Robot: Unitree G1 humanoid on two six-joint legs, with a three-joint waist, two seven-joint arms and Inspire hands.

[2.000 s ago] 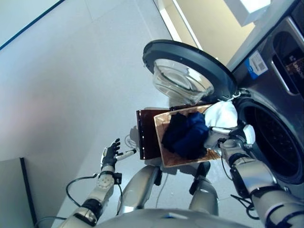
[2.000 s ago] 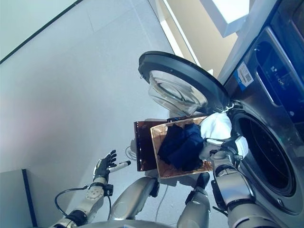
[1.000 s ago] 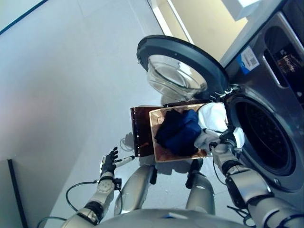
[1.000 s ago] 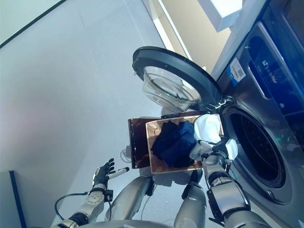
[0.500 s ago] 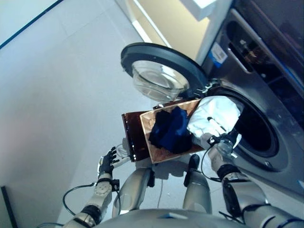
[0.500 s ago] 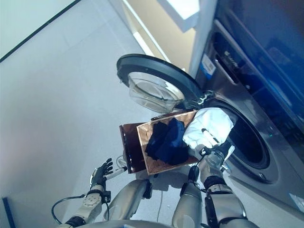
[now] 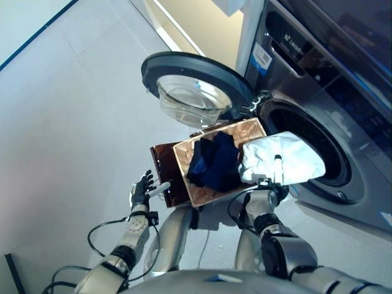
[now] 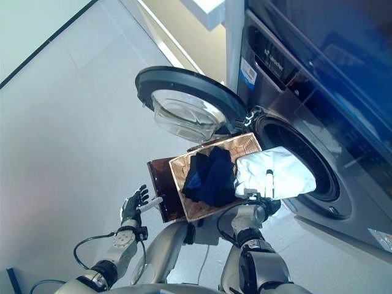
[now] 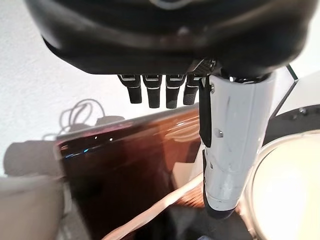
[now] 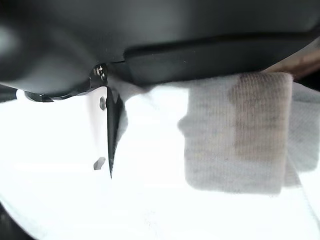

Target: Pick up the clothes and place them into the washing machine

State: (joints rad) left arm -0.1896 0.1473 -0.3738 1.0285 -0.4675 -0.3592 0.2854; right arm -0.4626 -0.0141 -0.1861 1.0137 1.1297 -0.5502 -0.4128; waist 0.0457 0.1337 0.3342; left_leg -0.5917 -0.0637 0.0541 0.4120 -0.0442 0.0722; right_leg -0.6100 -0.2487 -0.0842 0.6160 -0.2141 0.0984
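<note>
A woven brown basket (image 7: 250, 131) stands in front of the washing machine, with dark blue clothes (image 7: 213, 163) piled in it. My right hand (image 7: 270, 187) is shut on a white garment (image 7: 288, 160). The garment is held up over the basket's right side, its far end reaching across the edge of the round drum opening (image 7: 309, 138). The right wrist view is filled with this white cloth (image 10: 200, 165). My left hand (image 7: 142, 186) hovers open at the left, beside a dark brown panel (image 7: 163, 173), and holds nothing.
The washer's round door (image 7: 184, 73) with its glass bowl stands swung open behind the basket. The machine's dark front (image 7: 343, 73) fills the right side. Grey floor (image 7: 67, 122) spreads to the left, with a yellow wall (image 7: 208, 24) at the back.
The whole view has shifted, so the camera has moved. My right hand has raised the white garment out of the basket and carried it over towards the drum opening. The left hand stays open.
</note>
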